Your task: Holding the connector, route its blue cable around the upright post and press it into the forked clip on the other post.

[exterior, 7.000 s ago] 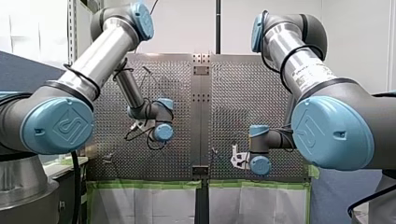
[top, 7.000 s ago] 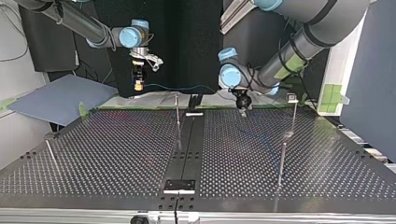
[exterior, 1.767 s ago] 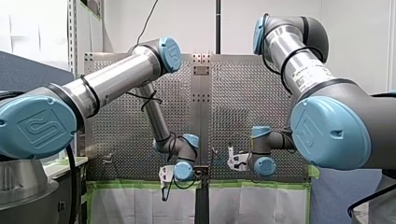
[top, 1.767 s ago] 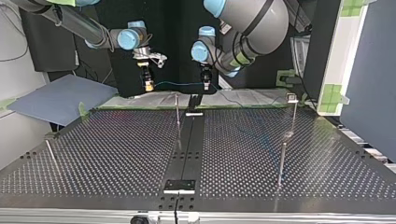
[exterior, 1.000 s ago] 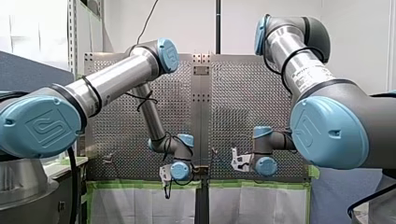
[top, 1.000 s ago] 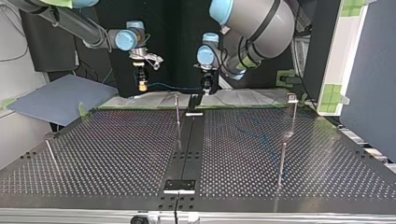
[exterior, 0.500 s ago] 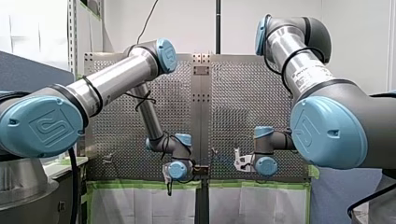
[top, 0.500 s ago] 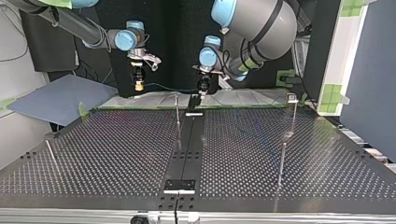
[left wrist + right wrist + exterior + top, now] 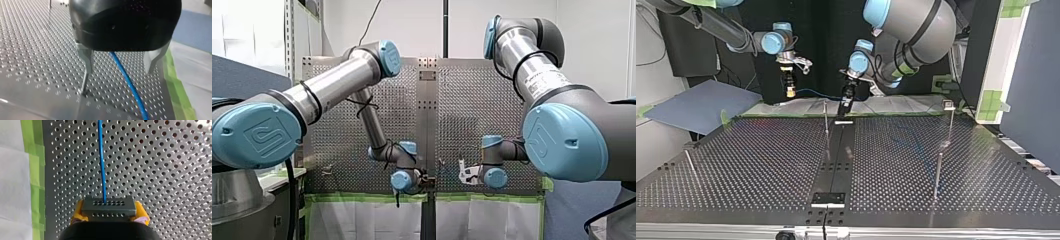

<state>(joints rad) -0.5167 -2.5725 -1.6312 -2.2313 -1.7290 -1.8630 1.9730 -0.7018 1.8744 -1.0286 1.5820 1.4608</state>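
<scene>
A white label (image 9: pixel 546 82) with small black print is seen on the silver tube of the right arm (image 9: pixel 532 70), at the upper right of the front view. The print is too small to be read. A raised logo (image 9: pixel 259 136) is pressed into the big blue cap at the left edge of that view, and no letters can be made out in it.

The left arm (image 9: pixel 337 82) is stretched from the left edge up to an elbow at the upper middle. From there it is folded down, so that its wrist is placed low at the centre. The right arm is bent over from the upper right, and its wrist is kept low, right of the centre.

In the right wrist view the grey connector (image 9: pixel 108 208) is pinched between the yellow pads (image 9: pixel 78 212) of the right gripper (image 9: pixel 109 213). The blue cable (image 9: pixel 102 165) is led straight ahead out of the connector, over the table (image 9: pixel 162 170).

In the left wrist view the metal fingers (image 9: pixel 88 60) of the left gripper (image 9: pixel 120 70) are spread apart. The cable is passed between them, and no touch with them can be seen. A thin post (image 9: pixel 83 85) is seen just under one finger.

In the top view the cable is drawn between both grippers at the upper centre. The forked clip (image 9: pixel 949 104) is found on its post at the right, well apart from the cable.
</scene>
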